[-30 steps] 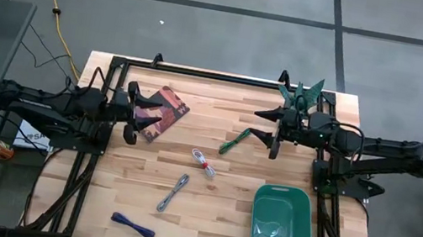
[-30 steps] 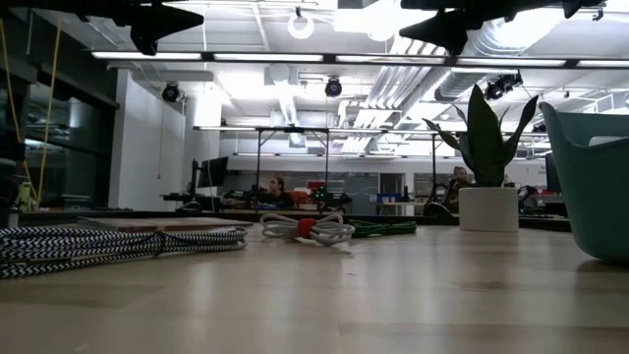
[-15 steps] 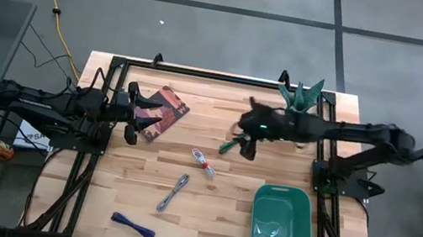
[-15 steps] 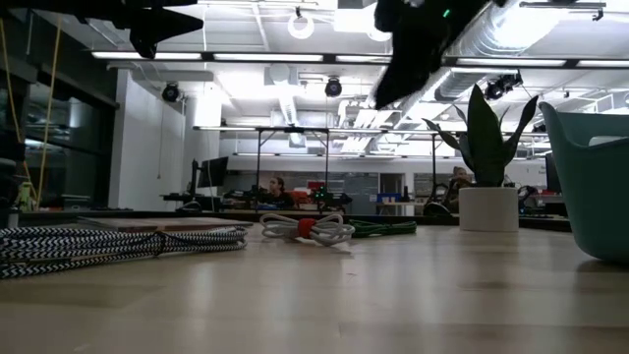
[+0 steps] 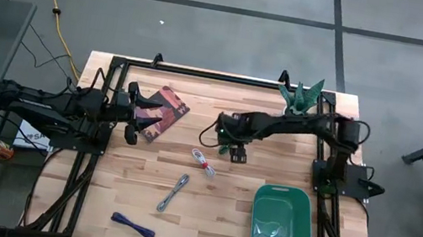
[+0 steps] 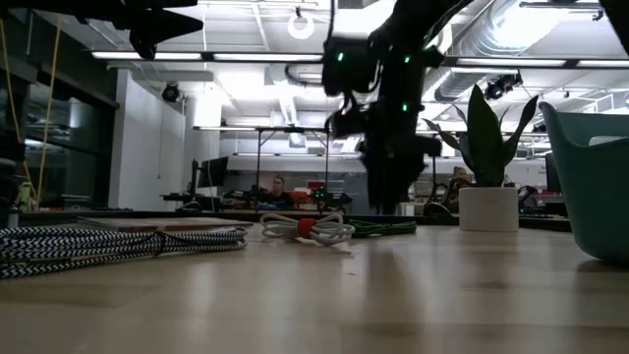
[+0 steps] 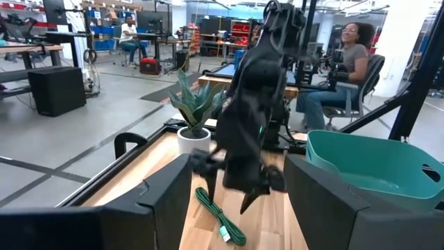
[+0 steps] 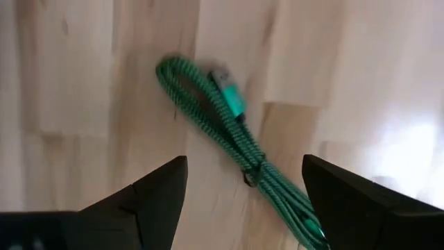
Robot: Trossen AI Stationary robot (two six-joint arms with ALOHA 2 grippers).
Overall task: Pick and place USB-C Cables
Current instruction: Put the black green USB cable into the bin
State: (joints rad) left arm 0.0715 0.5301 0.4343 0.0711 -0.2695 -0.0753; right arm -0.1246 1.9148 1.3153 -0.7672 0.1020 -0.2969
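Note:
The green cable [image 8: 236, 142] lies flat on the wooden table, right of its middle. It also shows in the low view [image 6: 385, 228] and the left wrist view [image 7: 219, 223]. My right gripper [image 5: 231, 145] hangs just above it, pointing down, open and touching nothing [image 8: 243, 201]. The white-and-red cable [image 5: 204, 163], the silver-grey cable [image 5: 173, 191] and the dark blue cable [image 5: 132, 225] lie loose toward the near side. My left gripper [image 5: 137, 115] waits open at the table's left, beside the brown-red booklet [image 5: 165, 109].
A teal bin [image 5: 280, 232] stands at the near right. A potted plant [image 5: 300, 95] stands at the far right edge. Black rails frame the table top. Bare wood lies between the cables. People sit in the room beyond the table.
My right gripper has gone toward the table's left from near the plant, tipped from level to pointing down, and come down to just over the green cable. The cables have not moved.

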